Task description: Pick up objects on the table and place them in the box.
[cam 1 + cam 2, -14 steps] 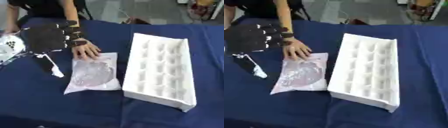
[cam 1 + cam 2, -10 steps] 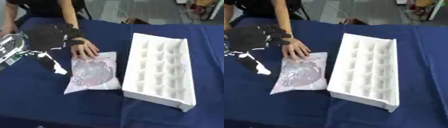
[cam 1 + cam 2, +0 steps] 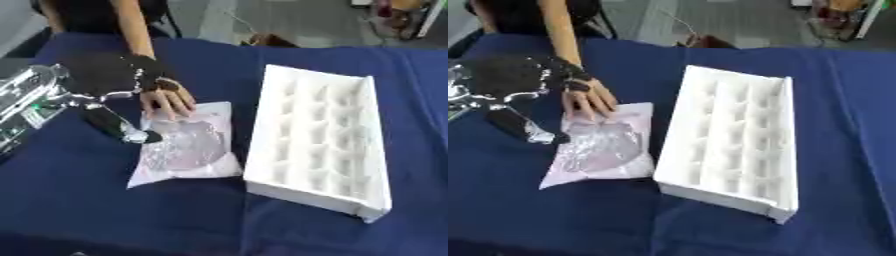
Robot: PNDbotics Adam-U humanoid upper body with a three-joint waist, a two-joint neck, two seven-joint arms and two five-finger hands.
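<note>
Progress: nothing has been placed yet. The white box (image 3: 319,140), a tray divided into many small compartments, sits on the blue-covered desk (image 3: 105,210) at the right of the view, and every compartment that shows appears empty.

The one object seen for collection is a flat clear plastic bag (image 3: 185,150) with pale contents. It lies on the desk just beside the box's left wall, not lifted. A person's hand (image 3: 166,97) reaches in from the far side and rests its fingers on the bag's upper edge.

The left robot hand (image 3: 109,87), black with silver parts, is over the desk to the left of the bag, at its upper left corner. One dark finger with a pale tip reaches down to the bag's left edge; contact cannot be confirmed. This robot hand is open; whether it is starting to close cannot be told from these views. It does not hold the bag. The right robot hand does not show in either view.

Outstanding, in my judgement: grasp the bag, lift it, carry it right, and set it in the box.
</note>
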